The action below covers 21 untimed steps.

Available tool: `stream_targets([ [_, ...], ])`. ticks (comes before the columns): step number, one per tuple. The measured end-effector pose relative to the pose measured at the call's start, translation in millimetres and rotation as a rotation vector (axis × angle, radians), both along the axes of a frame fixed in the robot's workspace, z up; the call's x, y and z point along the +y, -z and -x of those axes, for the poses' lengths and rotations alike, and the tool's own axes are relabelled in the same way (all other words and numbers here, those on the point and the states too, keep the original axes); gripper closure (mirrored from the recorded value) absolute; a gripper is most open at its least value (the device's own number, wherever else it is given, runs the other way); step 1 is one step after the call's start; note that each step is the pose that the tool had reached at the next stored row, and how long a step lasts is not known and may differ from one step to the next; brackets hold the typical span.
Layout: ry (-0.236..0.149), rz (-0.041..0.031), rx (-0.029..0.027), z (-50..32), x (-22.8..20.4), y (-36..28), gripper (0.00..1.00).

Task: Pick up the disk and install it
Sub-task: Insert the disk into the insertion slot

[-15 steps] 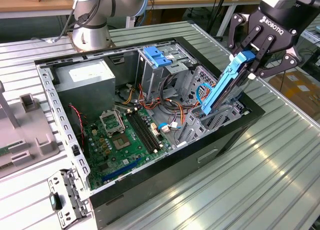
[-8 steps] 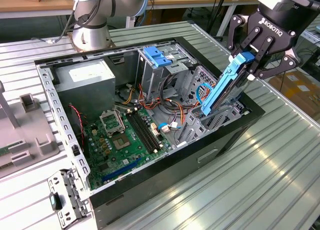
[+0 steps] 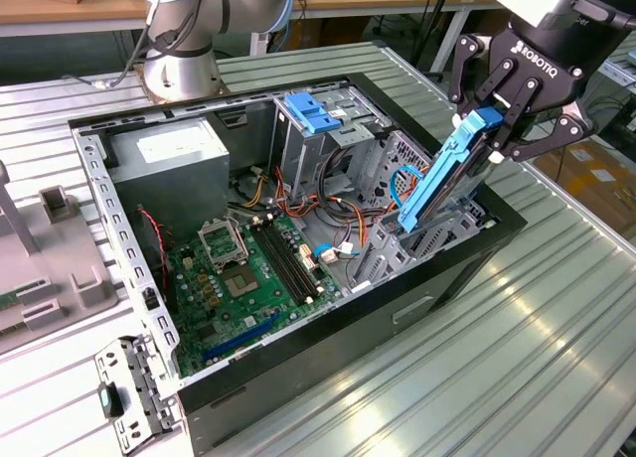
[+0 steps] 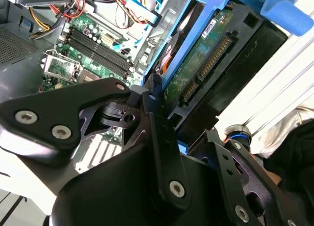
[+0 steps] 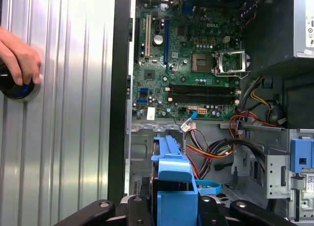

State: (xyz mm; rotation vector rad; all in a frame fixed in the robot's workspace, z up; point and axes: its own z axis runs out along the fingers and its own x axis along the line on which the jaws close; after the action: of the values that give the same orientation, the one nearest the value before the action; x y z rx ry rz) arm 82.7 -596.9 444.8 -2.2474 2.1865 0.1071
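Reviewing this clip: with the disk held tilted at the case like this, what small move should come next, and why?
Probably move the disk a little lower along its own tilt. The gripper is shut on its upper end, and its lower end is still above the bay of the case.

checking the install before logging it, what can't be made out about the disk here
The disk's lower end: exterior view, lost against the bay's metal.
Where the jaws touch the disk: first wrist view, cut off at the edge.
Object under the hand: first wrist view, covered by it.
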Motion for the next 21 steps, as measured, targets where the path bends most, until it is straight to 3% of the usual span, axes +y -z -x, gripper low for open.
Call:
stream_targets([
  [4,0.000,0.0000,-0.0001,0.0,4.6,1.4,0.64],
  [10,0.000,0.0003,0.0000,1.1,6.3,7.2,0.64],
  [13,0.001,0.0001,0.0000,1.4,11.8,10.4,0.64],
  [21,0.016,0.0001,0.0000,5.0,13.0,20.2,0.64],
])
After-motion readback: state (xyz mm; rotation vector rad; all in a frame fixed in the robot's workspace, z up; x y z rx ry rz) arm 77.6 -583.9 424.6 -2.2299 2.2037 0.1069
